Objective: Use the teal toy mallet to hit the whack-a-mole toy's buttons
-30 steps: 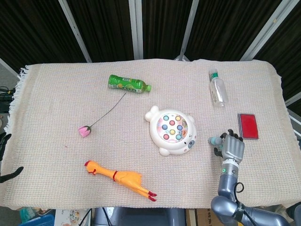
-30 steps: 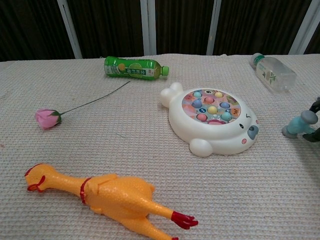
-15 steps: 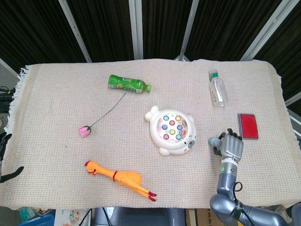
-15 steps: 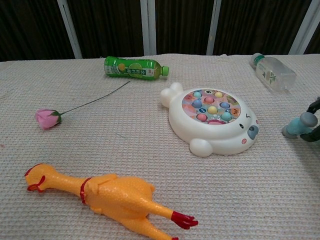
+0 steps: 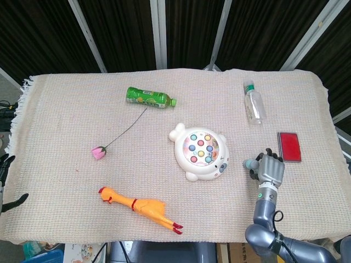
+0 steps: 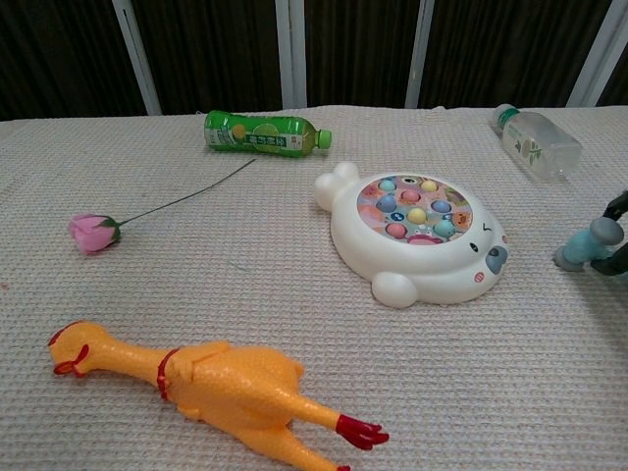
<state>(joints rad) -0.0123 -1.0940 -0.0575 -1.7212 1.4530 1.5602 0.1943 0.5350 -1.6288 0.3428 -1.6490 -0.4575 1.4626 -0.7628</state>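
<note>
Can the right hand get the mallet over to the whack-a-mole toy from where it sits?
Probably yes. The right hand holds the teal mallet just beside the whack-a-mole toy, and only bare cloth lies between them.

Head view looks steeply down over the whole table [image 5: 66, 137]; chest view sits low and near, sharing the toy [image 5: 200, 152].

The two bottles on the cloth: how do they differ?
The green bottle is opaque green with a printed label and green cap; the clear bottle is transparent, with a paler cap. The green bottle lies across the far middle, cap pointing right; the clear bottle lies at far right, cap pointing away. Both lie on their sides, capped.
</note>
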